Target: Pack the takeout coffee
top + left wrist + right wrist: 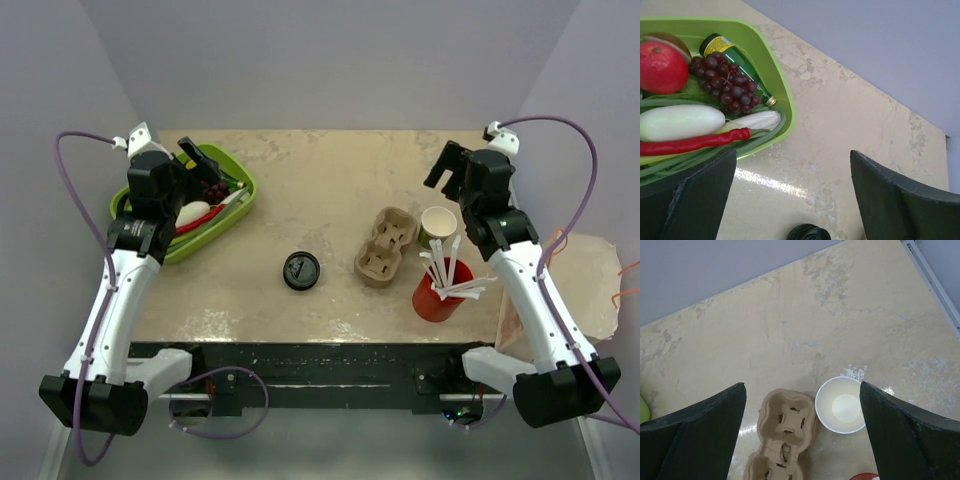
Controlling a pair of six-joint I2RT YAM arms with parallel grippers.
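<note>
My left fingers (690, 200) and right fingers (695, 430) are spread, empty; the lid (808, 233) is cropped at six o'clock, cup (841, 407) uncovered.

Beige table (320, 190) — green tray (243, 205) left, black lid (301, 270) centre, cardboard carrier (386, 246), green cup (438, 225), red cup (436, 298) right.

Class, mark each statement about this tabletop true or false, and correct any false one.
1. The small green paper cup has no lid on. True.
2. The round black plastic lid lies in the green plastic tray. False: it lies on the table, left of the brown cardboard cup carrier.
3. The right pincer grips the cup. False: it is open and empty.
4. White straws stand in the red cup. True.
</note>
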